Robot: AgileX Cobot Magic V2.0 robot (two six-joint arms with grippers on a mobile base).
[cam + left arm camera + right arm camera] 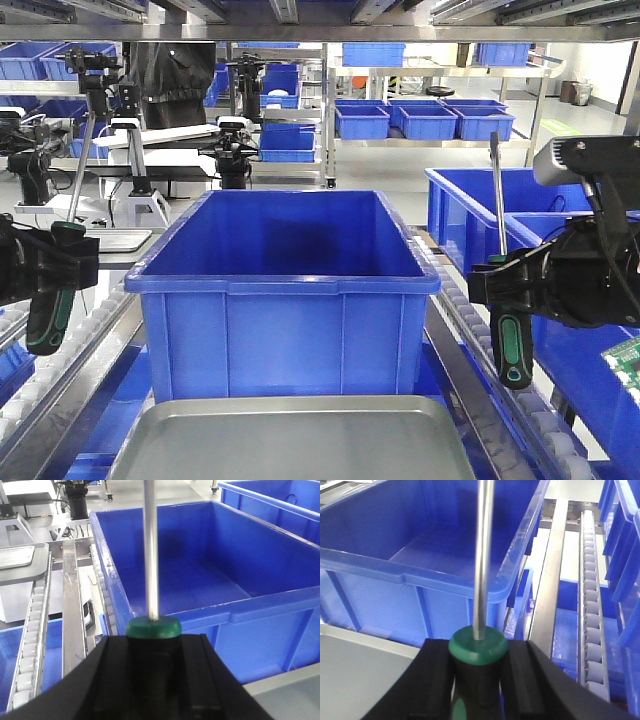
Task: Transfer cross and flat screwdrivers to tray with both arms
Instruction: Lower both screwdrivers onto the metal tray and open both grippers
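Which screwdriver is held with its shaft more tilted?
The left gripper's screwdriver: its shaft leans to the right in the front view, while the right gripper's screwdriver stands nearly upright.

Metal shelving (pixel 440 71) holding blue bins (pixel 425 121)

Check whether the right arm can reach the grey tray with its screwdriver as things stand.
Probably yes. The right pincer holds its screwdriver beside the blue bin, outside its wall, and the tray lies lower and inward, with nothing seen between.
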